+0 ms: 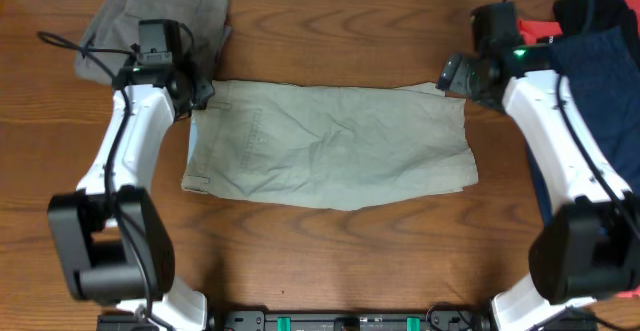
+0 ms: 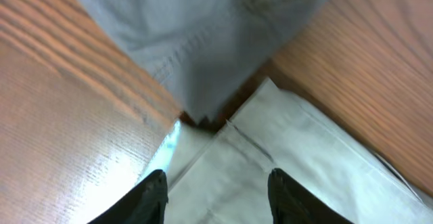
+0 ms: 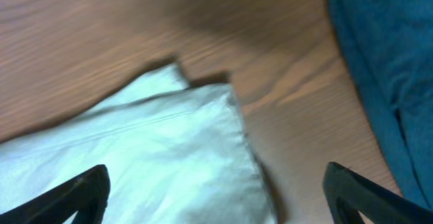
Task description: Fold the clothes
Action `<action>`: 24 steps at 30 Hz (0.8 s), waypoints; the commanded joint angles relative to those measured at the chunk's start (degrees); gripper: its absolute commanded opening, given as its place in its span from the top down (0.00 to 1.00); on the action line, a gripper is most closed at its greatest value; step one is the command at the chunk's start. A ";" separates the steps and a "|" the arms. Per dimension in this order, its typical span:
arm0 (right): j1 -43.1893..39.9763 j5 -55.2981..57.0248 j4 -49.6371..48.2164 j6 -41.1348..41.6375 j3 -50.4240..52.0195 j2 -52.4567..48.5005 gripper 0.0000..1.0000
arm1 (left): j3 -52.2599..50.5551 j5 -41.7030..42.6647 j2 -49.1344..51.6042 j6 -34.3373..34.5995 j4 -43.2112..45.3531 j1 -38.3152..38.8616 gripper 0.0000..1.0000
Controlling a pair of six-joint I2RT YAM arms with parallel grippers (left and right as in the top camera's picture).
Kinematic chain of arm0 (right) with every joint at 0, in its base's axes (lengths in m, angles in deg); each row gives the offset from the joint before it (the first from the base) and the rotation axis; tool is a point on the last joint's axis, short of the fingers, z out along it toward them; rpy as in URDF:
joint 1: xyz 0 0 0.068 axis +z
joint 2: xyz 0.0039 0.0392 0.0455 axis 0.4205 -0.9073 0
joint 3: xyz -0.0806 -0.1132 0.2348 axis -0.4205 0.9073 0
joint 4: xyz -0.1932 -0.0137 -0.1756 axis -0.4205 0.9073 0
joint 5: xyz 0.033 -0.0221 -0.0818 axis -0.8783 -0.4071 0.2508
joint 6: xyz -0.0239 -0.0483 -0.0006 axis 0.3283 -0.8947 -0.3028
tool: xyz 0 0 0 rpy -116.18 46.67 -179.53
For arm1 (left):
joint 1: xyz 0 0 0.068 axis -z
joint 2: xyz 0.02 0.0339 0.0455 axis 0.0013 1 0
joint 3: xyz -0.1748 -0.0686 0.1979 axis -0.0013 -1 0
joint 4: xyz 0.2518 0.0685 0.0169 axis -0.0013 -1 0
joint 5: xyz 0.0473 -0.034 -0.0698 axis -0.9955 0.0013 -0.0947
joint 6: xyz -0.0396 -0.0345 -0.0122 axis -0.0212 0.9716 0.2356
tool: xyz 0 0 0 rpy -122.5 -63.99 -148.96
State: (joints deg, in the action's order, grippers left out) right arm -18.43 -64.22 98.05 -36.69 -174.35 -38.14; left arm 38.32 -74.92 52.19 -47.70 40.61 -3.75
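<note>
Left claw [image 2: 216, 180] part open, right claw [image 3: 216, 176] wide open, both empty over khaki shorts [image 1: 330, 146] corners; grey-olive pair [image 1: 150, 16] abutting left corner, navy pair [image 1: 600, 71] near right.

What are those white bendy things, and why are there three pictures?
They are two robot arms, the left arm and the right arm. One camera looks down from above; the other two sit on the wrists, looking past each arm's black jaws. On the wooden table lie khaki shorts, laid out flat, grey-olive shorts bunched at one far corner, and navy shorts at the other side. Both pairs of jaws stand open above the khaki shorts' corners, holding nothing.
</note>
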 commanded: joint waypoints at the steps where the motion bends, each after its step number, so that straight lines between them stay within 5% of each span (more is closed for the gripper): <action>1: -0.48 -11.80 3.58 -5.27 -3.61 5.16 0.06 | 1.27 7.08 -5.03 -1.27 -2.89 0.22 0.58; 6: 1.22 -17.55 14.23 -5.27 -2.43 5.07 0.13 | 0.59 9.20 -4.20 -1.27 -10.21 2.99 0.69; 7: 2.05 -18.47 15.15 -5.27 -1.18 5.01 0.21 | 0.11 9.79 -3.67 -1.29 -10.78 3.89 0.72; 10: 4.72 -18.95 13.57 -5.22 4.09 4.98 0.67 | -0.63 11.34 -1.22 -1.53 -10.62 7.02 0.81; 15: 6.80 -18.93 8.63 -3.30 12.94 4.98 0.98 | -0.63 11.30 3.58 -2.78 -8.96 10.45 0.87; 24: 4.28 -18.88 -2.03 1.03 28.46 4.96 0.98 | -0.63 10.75 12.15 -3.85 -10.58 10.12 0.87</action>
State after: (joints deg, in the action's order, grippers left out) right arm -12.53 -82.76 97.48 -37.92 -149.08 -32.96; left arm 38.50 -64.01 62.05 -50.00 30.89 6.95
